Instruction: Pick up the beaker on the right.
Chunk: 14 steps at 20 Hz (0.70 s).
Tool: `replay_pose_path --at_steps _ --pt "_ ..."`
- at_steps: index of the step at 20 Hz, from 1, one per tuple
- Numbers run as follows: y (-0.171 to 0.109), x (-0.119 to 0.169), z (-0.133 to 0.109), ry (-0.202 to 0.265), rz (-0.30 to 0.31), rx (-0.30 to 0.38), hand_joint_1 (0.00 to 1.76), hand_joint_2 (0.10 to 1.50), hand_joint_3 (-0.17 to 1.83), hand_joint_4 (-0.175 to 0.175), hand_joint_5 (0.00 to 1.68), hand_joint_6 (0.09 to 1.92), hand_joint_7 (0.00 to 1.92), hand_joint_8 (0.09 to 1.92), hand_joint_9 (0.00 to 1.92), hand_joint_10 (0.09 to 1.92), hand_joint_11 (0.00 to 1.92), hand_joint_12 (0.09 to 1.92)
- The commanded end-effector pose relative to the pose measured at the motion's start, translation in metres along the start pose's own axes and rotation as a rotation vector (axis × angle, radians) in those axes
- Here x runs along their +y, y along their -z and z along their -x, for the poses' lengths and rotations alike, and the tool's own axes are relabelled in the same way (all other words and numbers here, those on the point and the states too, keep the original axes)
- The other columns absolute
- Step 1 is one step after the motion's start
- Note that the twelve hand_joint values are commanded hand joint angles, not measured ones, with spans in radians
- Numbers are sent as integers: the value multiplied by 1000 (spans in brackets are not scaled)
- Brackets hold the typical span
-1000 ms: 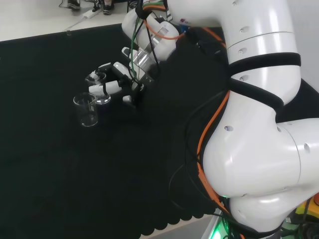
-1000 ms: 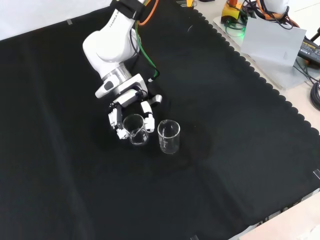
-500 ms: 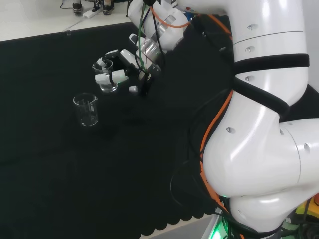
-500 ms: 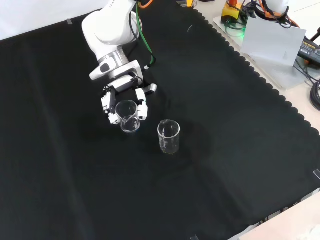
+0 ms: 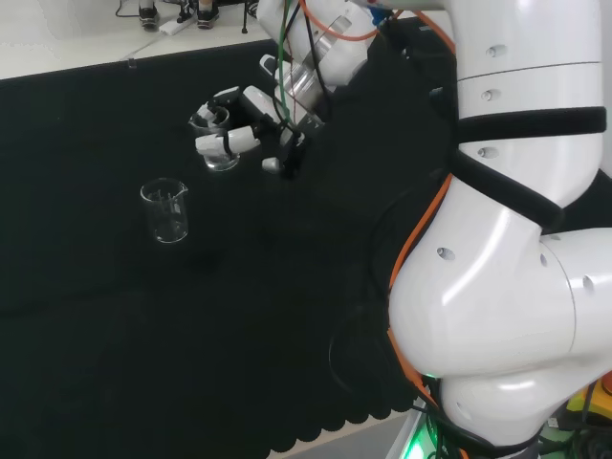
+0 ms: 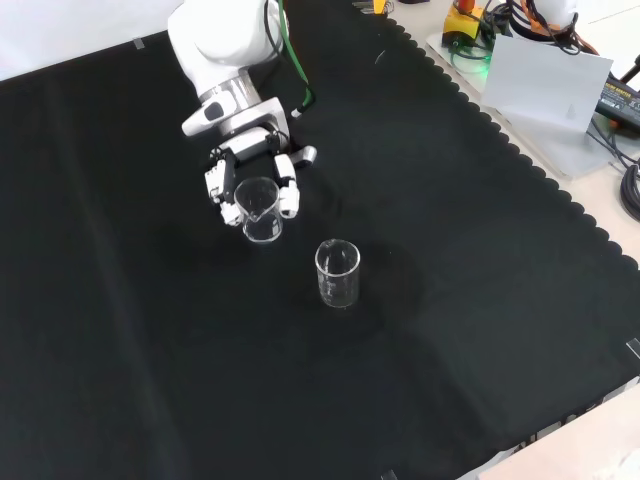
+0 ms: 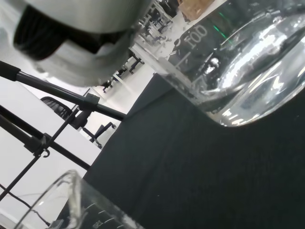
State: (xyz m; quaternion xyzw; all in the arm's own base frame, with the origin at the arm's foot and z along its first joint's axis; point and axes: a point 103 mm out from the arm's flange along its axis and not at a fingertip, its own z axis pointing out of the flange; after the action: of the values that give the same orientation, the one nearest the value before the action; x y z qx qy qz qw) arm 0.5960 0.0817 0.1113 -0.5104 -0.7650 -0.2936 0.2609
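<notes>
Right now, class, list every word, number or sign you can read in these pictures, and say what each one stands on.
One number can be quoted with confidence.
held beaker: white scale figures, seen reversed through the glass, reading "100".
standing beaker: no print legible.
arm link: a small dark marking, too small to read.

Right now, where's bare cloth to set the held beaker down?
Crowded: the hand, shut on the beaker, with the second beaker close by. Free: cloth between that beaker and the scalloped edge, and the front view's lower left.
</notes>
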Motion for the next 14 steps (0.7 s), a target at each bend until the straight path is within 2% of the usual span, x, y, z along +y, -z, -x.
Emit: replay_pose_path --at_steps 1,6,14 --pt "29 -27 -5 -1 -23 -35 1162 635 708 27 1261 719 1686 306 1534 396 1255 784" --pt "34 -43 -16 6 -60 -63 1162 631 717 25 1261 724 1684 318 1529 415 1255 784" --pt "42 -63 -23 2 -84 -87 1160 626 729 35 1257 736 1672 360 1509 472 1250 792"
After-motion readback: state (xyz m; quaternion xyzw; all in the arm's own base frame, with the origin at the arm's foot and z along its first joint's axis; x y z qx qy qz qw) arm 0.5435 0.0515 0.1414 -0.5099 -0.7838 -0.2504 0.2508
